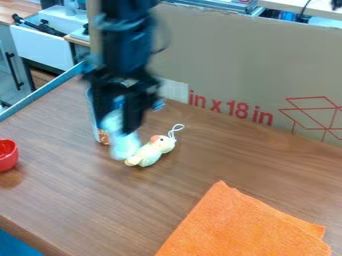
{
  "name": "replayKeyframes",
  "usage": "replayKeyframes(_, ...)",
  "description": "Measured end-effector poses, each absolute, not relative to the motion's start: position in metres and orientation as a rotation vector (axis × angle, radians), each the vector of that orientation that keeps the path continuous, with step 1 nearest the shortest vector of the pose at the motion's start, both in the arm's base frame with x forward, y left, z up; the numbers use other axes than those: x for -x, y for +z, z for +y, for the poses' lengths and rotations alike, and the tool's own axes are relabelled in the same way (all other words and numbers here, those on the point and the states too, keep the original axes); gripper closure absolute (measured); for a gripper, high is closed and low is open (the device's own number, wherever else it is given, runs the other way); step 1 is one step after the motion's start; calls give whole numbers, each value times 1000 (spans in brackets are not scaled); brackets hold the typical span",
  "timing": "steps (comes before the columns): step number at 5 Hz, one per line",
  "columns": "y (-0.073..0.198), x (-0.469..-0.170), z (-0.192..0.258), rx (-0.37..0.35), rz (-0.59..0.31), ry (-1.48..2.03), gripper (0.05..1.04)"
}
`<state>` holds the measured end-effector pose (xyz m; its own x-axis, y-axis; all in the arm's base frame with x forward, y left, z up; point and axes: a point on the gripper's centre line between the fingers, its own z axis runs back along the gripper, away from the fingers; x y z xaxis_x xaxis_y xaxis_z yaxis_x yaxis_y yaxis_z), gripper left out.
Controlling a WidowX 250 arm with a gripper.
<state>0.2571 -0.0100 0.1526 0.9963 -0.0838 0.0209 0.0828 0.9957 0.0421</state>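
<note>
While the pale blue item (123, 142) is grasped near its top by the gripper (120, 123), light weight is judged likely; mid-body hold is thought steadier.

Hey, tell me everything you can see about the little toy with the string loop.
The small toy looks like a duck or chick, pale yellow with an orange beak and a thin whitish loop at its head end. It lies on the brown tabletop, head toward the cardboard. A blurred pale blue thing overlaps its lower end; I can't tell whether they touch.
</note>
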Motion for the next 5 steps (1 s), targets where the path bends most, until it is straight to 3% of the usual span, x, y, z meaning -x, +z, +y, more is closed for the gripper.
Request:
replayKeyframes(1, 154, -283, -57, -32, 22, -154, 497)
replayKeyframes(3, 118, -348, -113, -50, 124, -298, 497)
replayKeyframes(5, 105, -381, -135, -57, 153, -390, 497)
